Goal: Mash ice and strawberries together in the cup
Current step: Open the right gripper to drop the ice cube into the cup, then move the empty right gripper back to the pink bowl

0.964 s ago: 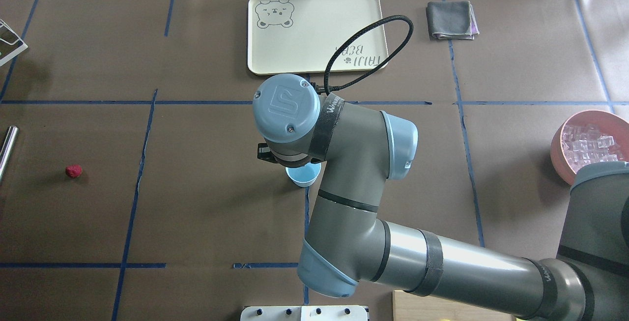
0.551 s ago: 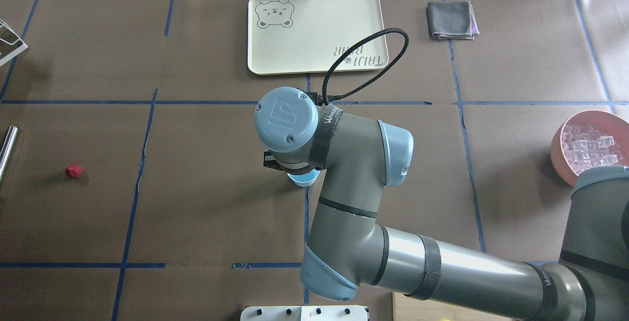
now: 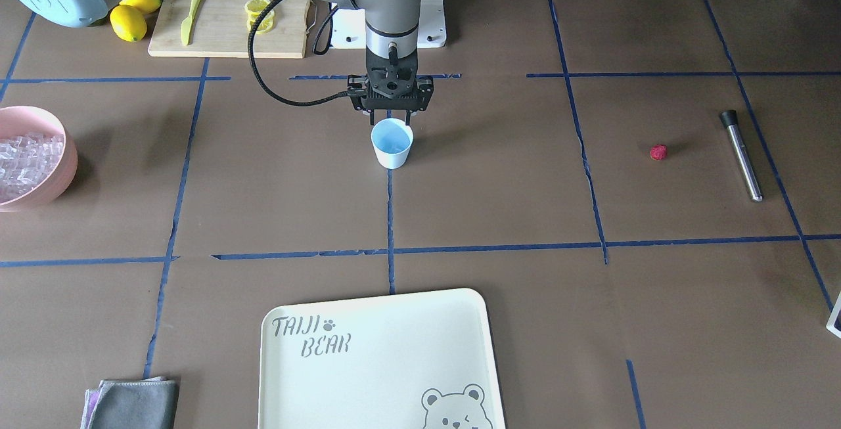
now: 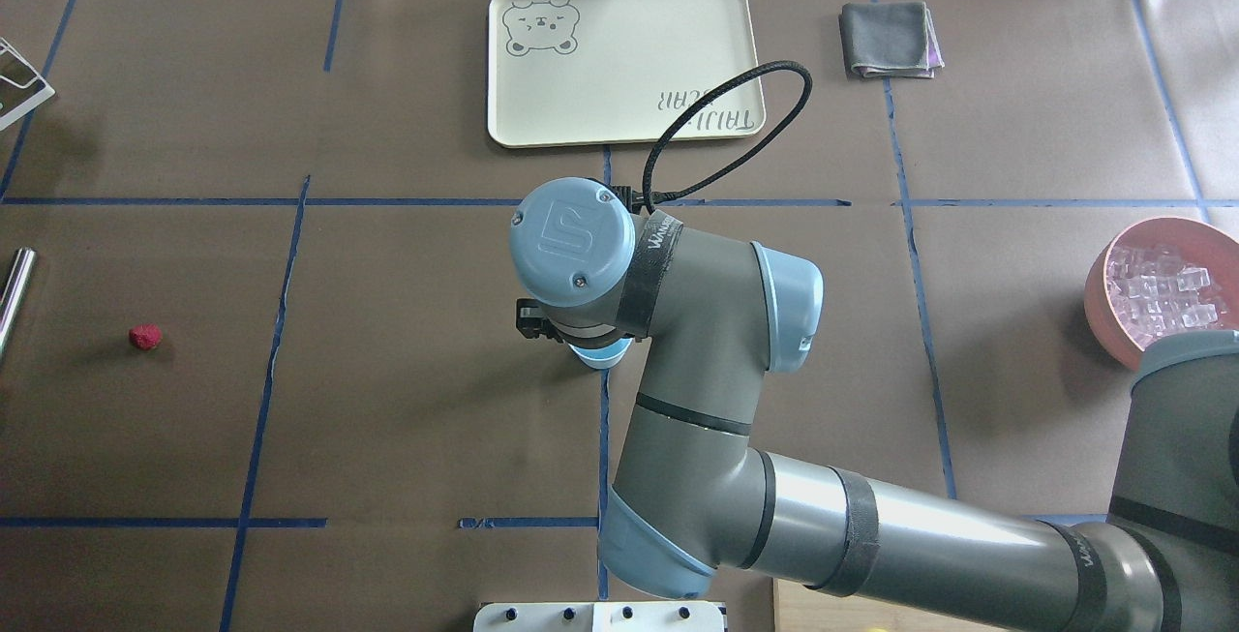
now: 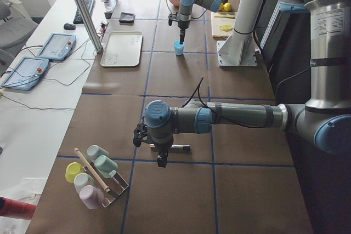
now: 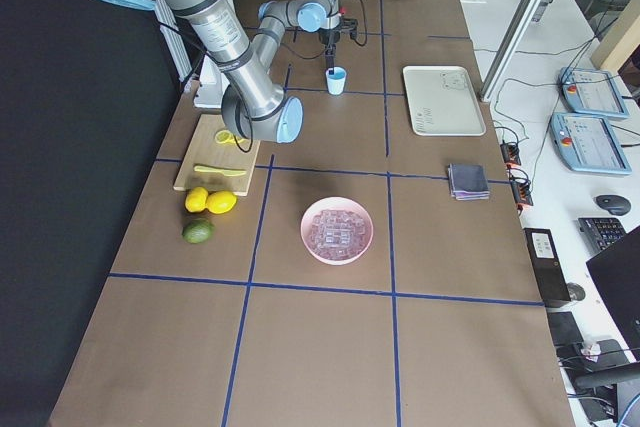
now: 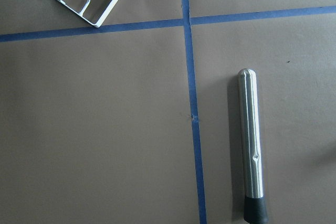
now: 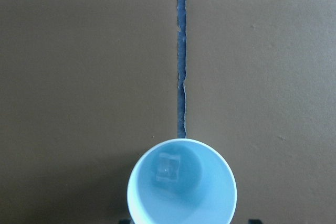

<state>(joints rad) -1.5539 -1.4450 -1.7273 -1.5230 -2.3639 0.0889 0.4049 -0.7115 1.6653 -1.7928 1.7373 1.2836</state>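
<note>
The pale-blue cup [image 3: 392, 143] stands upright mid-table, and one clear ice cube [image 8: 167, 167] lies in its bottom. My right gripper [image 3: 391, 117] hangs open and empty just above the cup's rim on the robot's side. In the overhead view the right wrist covers most of the cup [image 4: 598, 355]. More ice fills the pink bowl [image 3: 39, 153]. The red strawberry [image 3: 658, 152] lies alone on the table near a steel muddler [image 3: 742, 153]. My left gripper [image 5: 159, 159] hovers over the muddler [image 7: 251, 145]; I cannot tell whether it is open or shut.
A cream tray [image 3: 381, 357] and a grey cloth [image 3: 131, 403] lie on the far side from the robot. A cutting board [image 3: 223, 18] with a knife and lemon slices, and lemons [image 3: 131, 15], are by the base. A cup rack [image 5: 96, 176] stands at the left end.
My right wrist has drifted a little toward the robot's side and covers more of the cup in the overhead view. The cup and strawberry have not moved.
</note>
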